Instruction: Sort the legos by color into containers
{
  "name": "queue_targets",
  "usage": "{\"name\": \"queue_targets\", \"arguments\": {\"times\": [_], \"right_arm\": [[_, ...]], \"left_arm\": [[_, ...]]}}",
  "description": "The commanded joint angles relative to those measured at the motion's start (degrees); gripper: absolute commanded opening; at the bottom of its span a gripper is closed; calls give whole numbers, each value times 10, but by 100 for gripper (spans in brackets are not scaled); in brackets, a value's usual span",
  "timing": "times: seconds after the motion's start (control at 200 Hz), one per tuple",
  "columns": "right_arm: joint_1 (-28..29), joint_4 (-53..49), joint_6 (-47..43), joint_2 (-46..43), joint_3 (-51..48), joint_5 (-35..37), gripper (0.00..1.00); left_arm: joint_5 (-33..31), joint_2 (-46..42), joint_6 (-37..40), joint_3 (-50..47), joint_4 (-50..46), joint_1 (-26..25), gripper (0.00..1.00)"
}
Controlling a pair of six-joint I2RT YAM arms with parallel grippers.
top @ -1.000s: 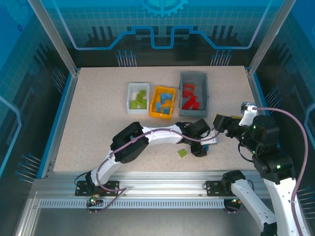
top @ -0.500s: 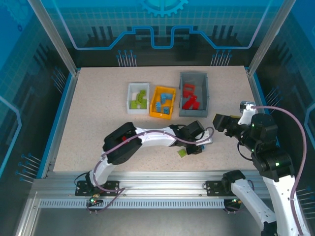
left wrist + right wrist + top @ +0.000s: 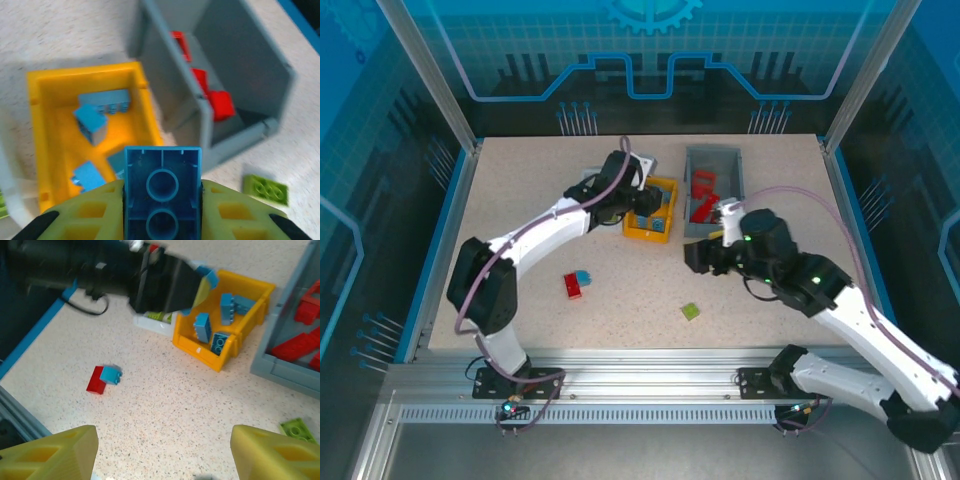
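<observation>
1. Step in hand, as I judge it: delivering a blue piece. The left gripper (image 3: 162, 200) is closed about a blue lego (image 3: 162, 167), its 2 pads pressed on opposite sides of the brick, with the hollow underside facing the wrist camera.
2. The held brick hangs above the orange-yellow bin (image 3: 36, 125), near one wall; whether it is fully inside the rim line I cannot tell.
3. That bin already holds several blue bricks (image 3: 92, 122); the grey bin (image 3: 235, 55) beside it holds red bricks (image 3: 217, 105); the white bin (image 3: 150, 324) on the other side shows some lime green.
4. The right gripper (image 3: 162, 450) has its jaws wide apart with nothing between them; it hovers over the bare table (image 3: 520, 200) just in front of the grey bin.
5. 3 pieces lie loose: a red brick (image 3: 95, 380) and a small blue brick (image 3: 110, 374) touching each other, and 1 green brick (image 3: 691, 312) near the front edge, well apart from that pair.
6. Next move, in my view: centre the held brick over the orange-yellow bin, then part the pads so it drops among the blues. The right gripper is closest to the green brick; taking it to the white bin would mean reaching past the left arm, so the arms should take turns.
</observation>
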Motion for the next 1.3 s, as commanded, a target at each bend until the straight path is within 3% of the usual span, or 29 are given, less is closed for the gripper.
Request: {"name": "queue_targets", "arguments": {"times": [0.0, 0.245, 0.45, 0.51, 0.615, 0.76, 1.04, 1.296], "right_arm": [[32, 75, 2, 30, 15, 57, 72], [39, 92, 20, 57, 6, 57, 71], [39, 86, 27, 49, -6, 60, 72], [39, 85, 28, 49, -7, 59, 72], [39, 87, 30, 49, -8, 56, 72], [38, 89, 33, 48, -14, 55, 72], [38, 87, 35, 45, -22, 54, 72], [60, 84, 0, 93, -12, 47, 72]], "left_arm": [[24, 66, -47, 60, -63, 16, 19], [38, 176, -37, 176, -103, 23, 19], [33, 208, -35, 183, -101, 23, 20], [33, 212, -34, 184, -99, 23, 25], [17, 213, -30, 188, -107, 23, 47], [-4, 184, -25, 177, -104, 21, 55], [-34, 105, -23, 151, -96, 13, 53], [-115, -77, -86, 47, -88, 2, 53]]}}
